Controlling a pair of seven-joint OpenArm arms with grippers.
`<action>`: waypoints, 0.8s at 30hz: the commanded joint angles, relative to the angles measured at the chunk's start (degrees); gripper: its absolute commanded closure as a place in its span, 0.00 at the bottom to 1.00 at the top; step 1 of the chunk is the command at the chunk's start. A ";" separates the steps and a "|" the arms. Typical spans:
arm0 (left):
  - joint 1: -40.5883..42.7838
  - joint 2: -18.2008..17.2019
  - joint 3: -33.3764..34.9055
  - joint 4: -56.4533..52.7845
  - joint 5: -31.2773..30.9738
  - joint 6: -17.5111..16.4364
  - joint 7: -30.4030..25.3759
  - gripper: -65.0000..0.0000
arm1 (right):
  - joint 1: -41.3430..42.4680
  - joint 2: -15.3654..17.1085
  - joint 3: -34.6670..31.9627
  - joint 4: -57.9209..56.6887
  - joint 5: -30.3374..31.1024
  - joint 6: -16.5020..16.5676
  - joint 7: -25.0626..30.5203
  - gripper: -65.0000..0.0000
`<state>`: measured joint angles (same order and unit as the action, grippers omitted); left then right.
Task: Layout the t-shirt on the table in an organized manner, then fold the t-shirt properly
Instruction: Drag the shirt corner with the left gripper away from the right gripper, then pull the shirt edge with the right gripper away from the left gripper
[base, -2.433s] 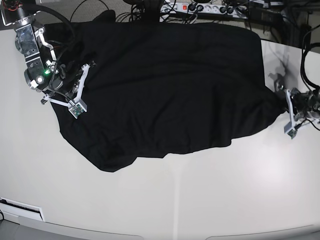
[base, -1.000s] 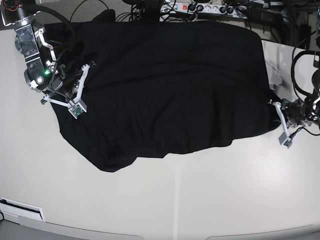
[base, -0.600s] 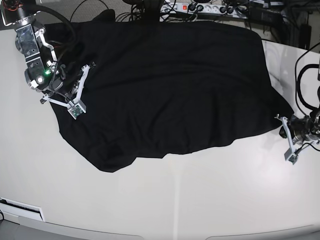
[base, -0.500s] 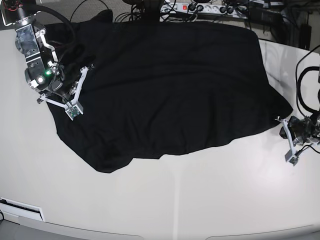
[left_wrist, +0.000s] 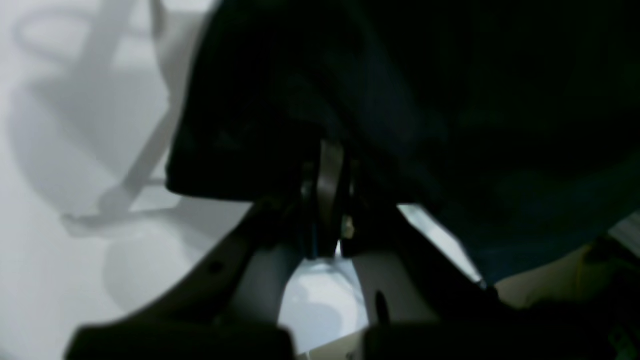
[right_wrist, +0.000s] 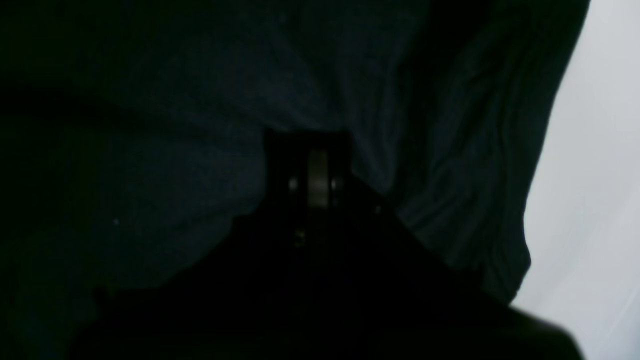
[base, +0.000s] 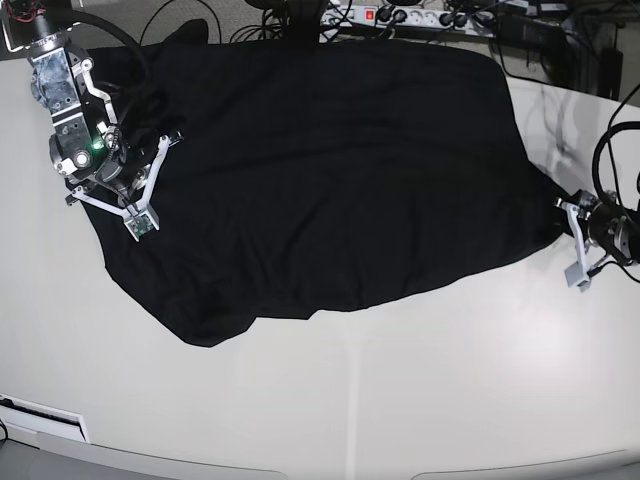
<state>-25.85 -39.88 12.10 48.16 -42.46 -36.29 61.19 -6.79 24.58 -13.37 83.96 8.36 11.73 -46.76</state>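
Note:
The black t-shirt (base: 330, 170) lies spread over the back half of the white table (base: 400, 400), with its lower edge wavy and sagging toward the front left. My right gripper (base: 127, 175) is over the shirt's left edge. The right wrist view shows it (right_wrist: 317, 150) shut on dark fabric (right_wrist: 450, 150), with table (right_wrist: 595, 150) to the right. My left gripper (base: 564, 210) is at the shirt's right corner. The left wrist view shows it (left_wrist: 327, 165) shut on the fabric edge (left_wrist: 400, 75) above the table (left_wrist: 75, 260).
A power strip with plugs and cables (base: 400, 15) runs along the table's back edge behind the shirt. A black cable (base: 603, 150) loops by the left arm at the right edge. White table surface extends in front of the shirt.
The whole shirt has slid to the left. My right gripper has moved left and forward with its edge. My left gripper has moved back up beside the shirt's right corner.

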 joint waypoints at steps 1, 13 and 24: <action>-0.57 -1.01 -0.44 0.68 -0.76 -0.24 -0.35 1.00 | 0.13 0.83 0.28 0.07 -0.92 -0.42 -1.53 1.00; 9.03 -0.44 -0.44 0.68 12.59 -0.15 -14.27 1.00 | 0.15 0.85 0.28 0.07 -3.56 -3.15 -2.67 1.00; 10.45 -1.42 -0.44 0.70 21.64 1.84 -20.83 1.00 | 0.15 0.98 2.32 0.07 -5.86 -7.04 -3.67 1.00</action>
<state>-15.70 -40.29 11.51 49.45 -25.36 -37.08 36.77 -6.96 24.71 -11.60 83.85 3.05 5.28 -49.39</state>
